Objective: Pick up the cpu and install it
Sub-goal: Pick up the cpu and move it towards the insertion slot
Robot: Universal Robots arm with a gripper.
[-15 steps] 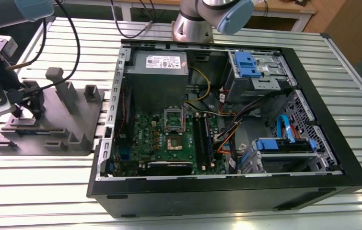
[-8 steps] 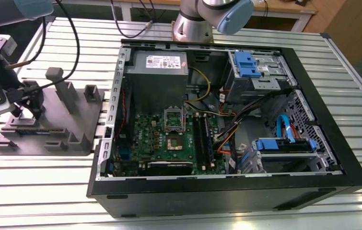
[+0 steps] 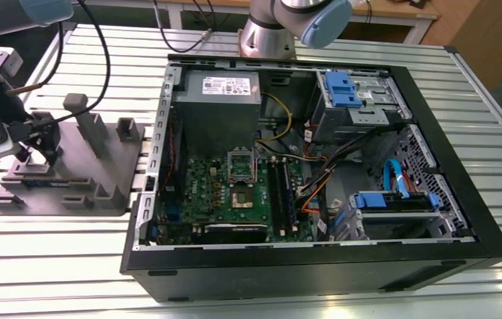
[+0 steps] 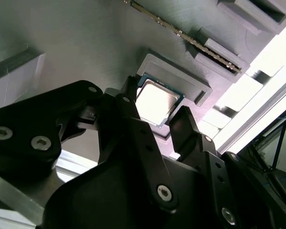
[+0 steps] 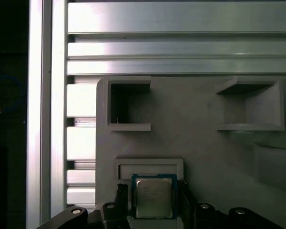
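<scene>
CPU lies directly between your fingers. It's flat, metal top up, seated in its raised pocket, w/ one finger along each of two opposite edges. It's square, so no long axis to fuss over. The gripper looks centred over it in the first wrist view. Jaws are part-open, just wider than the chip. Thin dark gaps show each side, so I'd judge nothing's clamped yet. Outward: the pocket belongs to the grey fixture at the exterior view's left, well apart from the PC case & its open socket.
</scene>
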